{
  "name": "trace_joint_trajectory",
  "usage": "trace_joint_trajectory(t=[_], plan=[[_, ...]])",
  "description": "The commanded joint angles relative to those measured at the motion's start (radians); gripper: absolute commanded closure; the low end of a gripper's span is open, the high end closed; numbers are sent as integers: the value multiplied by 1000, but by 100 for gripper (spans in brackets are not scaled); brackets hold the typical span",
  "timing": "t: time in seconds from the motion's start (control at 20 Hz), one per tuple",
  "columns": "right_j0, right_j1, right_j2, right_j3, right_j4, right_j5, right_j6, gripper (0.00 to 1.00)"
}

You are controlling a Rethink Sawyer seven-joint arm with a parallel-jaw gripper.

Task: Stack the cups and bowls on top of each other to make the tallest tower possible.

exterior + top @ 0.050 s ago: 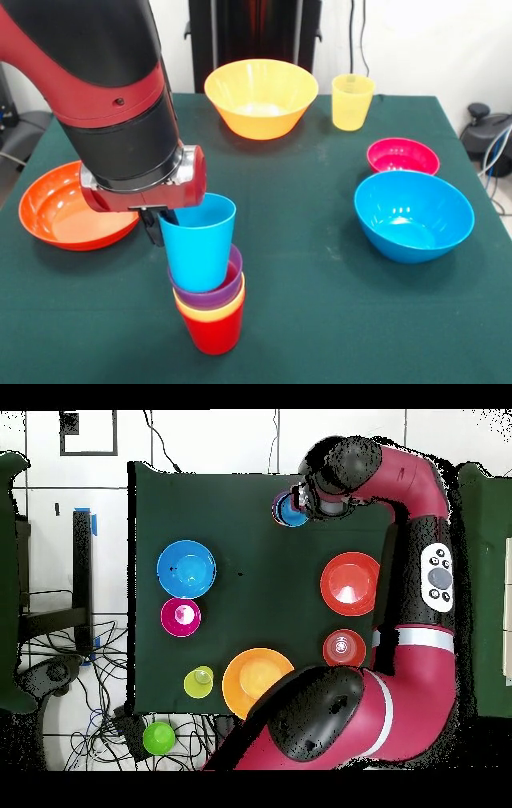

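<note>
Left of centre in the front view, the gripper pinches the blue cup's rim, seating it crooked in the tower. Next, let go gently, then fetch the pale yellow cup.

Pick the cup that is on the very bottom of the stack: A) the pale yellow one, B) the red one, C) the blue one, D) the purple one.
B. In the front view the red cup stands on the table with a yellow-orange cup, a purple cup and a blue cup nested above it, the blue one on top by the hand.
</note>
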Motion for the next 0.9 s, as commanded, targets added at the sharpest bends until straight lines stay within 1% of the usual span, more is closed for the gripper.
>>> trace_joint_trajectory(t=[0.05,0.55,0.8,0.85,0.9], plan=[[16,2,27,51,-38,79,-251,100],[19,5,34,50,-17,96,-219,100],[15,-7,32,77,-4,88,-202,100],[14,-7,31,80,2,87,-196,0],[14,-5,34,79,2,81,-201,0]])
